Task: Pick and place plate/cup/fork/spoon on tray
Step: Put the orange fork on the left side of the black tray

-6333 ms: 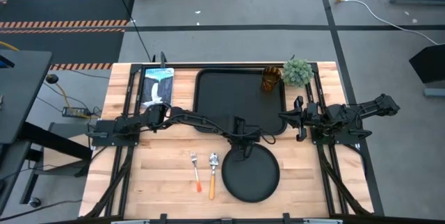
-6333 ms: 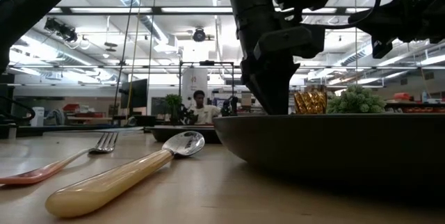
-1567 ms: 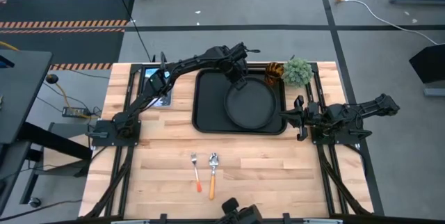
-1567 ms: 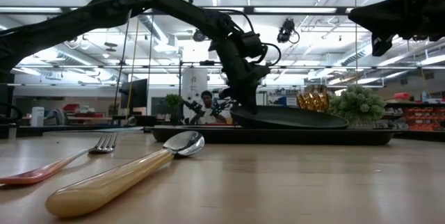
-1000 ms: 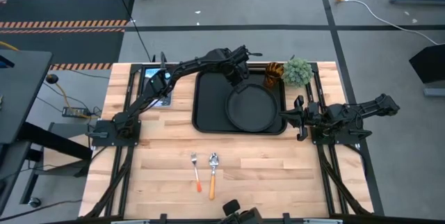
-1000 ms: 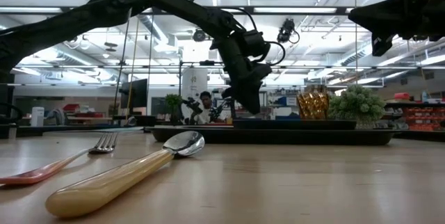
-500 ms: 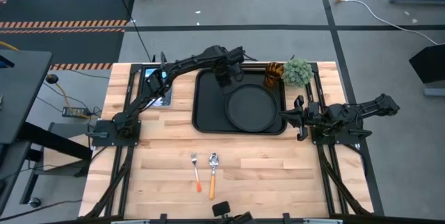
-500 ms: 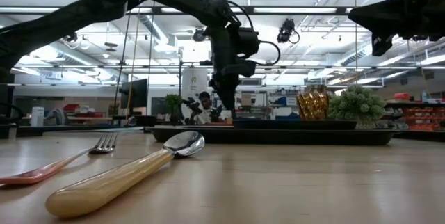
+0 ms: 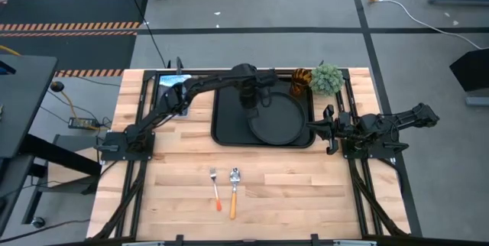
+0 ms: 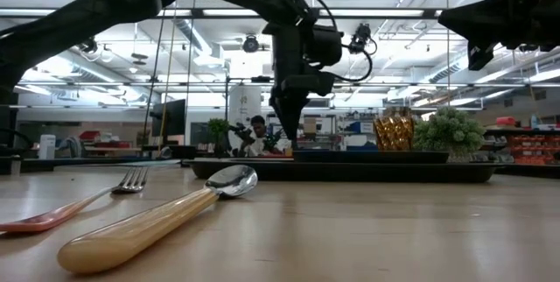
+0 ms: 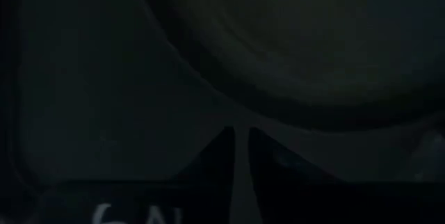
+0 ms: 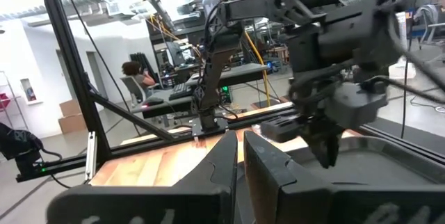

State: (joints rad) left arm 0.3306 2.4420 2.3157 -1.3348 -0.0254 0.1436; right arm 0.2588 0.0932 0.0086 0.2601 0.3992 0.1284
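The round black plate (image 9: 279, 118) lies flat on the right half of the black tray (image 9: 228, 116); its rim shows in the low view (image 10: 367, 154). My left gripper (image 9: 250, 101) hangs shut above the tray, just left of the plate, fingers pointing down (image 10: 289, 123); it touches nothing. The amber cup (image 9: 298, 83) stands at the tray's far right corner. The fork (image 9: 215, 185) and the spoon (image 9: 234, 192) lie side by side on the near table. My right gripper (image 9: 330, 130) waits shut at the tray's right edge.
A fuzzy green plant ball (image 9: 326, 78) stands at the far right beside the cup. A printed card (image 9: 172, 93) lies left of the tray. A person (image 10: 255, 135) sits in the room behind the table. Bare wood lies between the tray and the cutlery.
My left gripper has risen from the plate's far rim and gone toward the table's left and near side, turning to point straight down. The plate stays flat on the tray.
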